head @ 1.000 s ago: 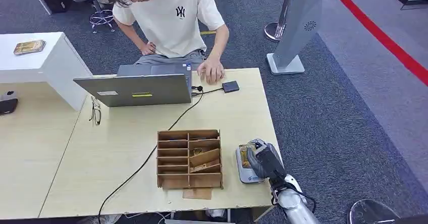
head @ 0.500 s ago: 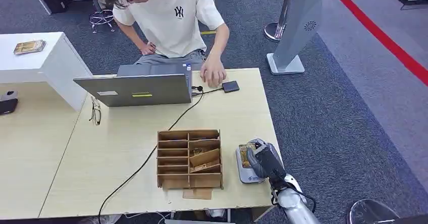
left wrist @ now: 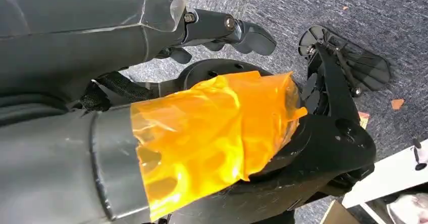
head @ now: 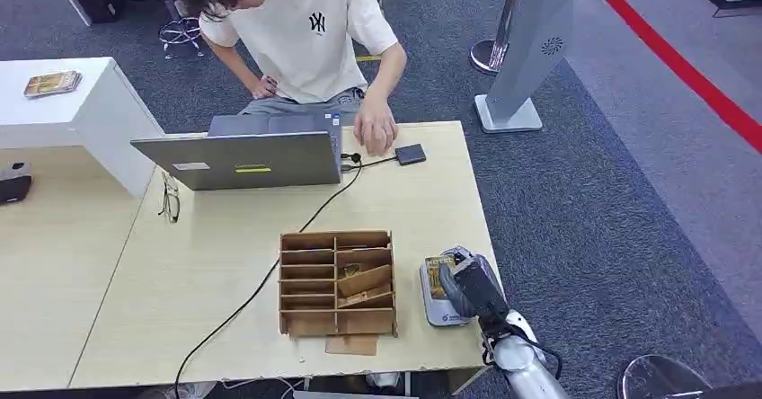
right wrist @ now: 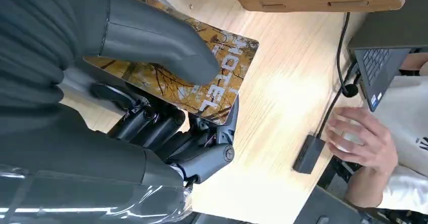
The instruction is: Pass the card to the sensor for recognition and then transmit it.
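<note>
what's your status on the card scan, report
Right hand holds hotel card, thumb on top, over the card reader. Left hand hangs over the floor, holding nothing. Wooden organizer beside reader, not blocking.

Light wood worktop [head: 225, 264] set on grey carpet floor [head: 593, 219]; red stripe [head: 683, 66] seen at far right, white cabinet [head: 99, 111] placed at left, grey stand [head: 530, 48] behind.
</note>
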Motion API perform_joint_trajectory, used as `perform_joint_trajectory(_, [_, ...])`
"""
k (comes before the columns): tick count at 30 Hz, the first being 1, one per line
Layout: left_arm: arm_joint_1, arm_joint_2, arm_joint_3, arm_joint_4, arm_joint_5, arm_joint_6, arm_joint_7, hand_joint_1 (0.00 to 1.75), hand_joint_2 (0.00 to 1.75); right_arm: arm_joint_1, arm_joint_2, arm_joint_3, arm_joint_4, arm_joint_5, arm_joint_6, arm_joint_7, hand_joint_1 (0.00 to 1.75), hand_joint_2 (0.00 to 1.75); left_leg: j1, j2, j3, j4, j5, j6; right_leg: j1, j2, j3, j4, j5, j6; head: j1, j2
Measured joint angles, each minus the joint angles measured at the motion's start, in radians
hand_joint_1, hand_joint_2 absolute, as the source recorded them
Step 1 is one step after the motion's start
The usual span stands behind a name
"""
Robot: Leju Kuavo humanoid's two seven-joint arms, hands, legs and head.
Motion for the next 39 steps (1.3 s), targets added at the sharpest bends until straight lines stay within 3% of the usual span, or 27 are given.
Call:
perform_joint_trajectory(7, [0.007, 0.0, -0.004, -0.01, 0.014, -0.013, 0.007, 0.0, 0.0, 0.0, 0.001, 0.0, 0.0, 0.0, 0.003, 0.0, 1.75, 1.75, 0.0, 0.0, 0.0, 0.0, 0.0, 0.0, 0.0, 0.0, 0.0, 0.0, 0.0, 0.0, 0.0, 0.0])
perform_joint_trajectory(19, [0.03, 0.003, -0.005, -0.024, 0.071, -0.1, 0.026, 0.0, 0.0, -0.01, 0.002, 0.0, 0.013, 0.0, 0.007, -0.005, 1.75, 1.75, 0.0, 0.001, 0.0, 0.0, 0.0, 0.0, 0.0, 0.001, 0.0, 0.0, 0.0, 0.0, 0.0, 0.0])
perform_joint_trajectory(25, [0.035, 0.005, -0.002, -0.03, 0.08, -0.1, 0.026, 0.0, 0.0, -0.013, 0.002, 0.0, 0.015, -0.001, 0.008, -0.008, 1.75, 1.75, 0.0, 0.001, 0.0, 0.0, 0.0, 0.0, 0.0, 0.001, 0.0, 0.0, 0.0, 0.0, 0.0, 0.0])
perform_joint_trajectory(30, [0.034, 0.002, -0.002, -0.033, 0.045, -0.068, 0.021, 0.0, 0.0, -0.013, 0.002, 0.0, 0.015, -0.001, 0.007, -0.008, 1.75, 1.75, 0.0, 0.001, 0.0, 0.0, 0.0, 0.0, 0.0, 0.001, 0.0, 0.0, 0.0, 0.0, 0.0, 0.0])
perform_joint_trajectory(39, [0.034, 0.001, -0.033, -0.049, 0.015, 0.058, -0.018, 0.0, 0.0, -0.005, 0.006, 0.0, -0.006, -0.009, 0.014, -0.003, 1.75, 1.75, 0.0, 0.001, 0.0, 0.0, 0.0, 0.0, 0.0, 0.001, 0.0, 0.0, 0.0, 0.0, 0.0, 0.0])
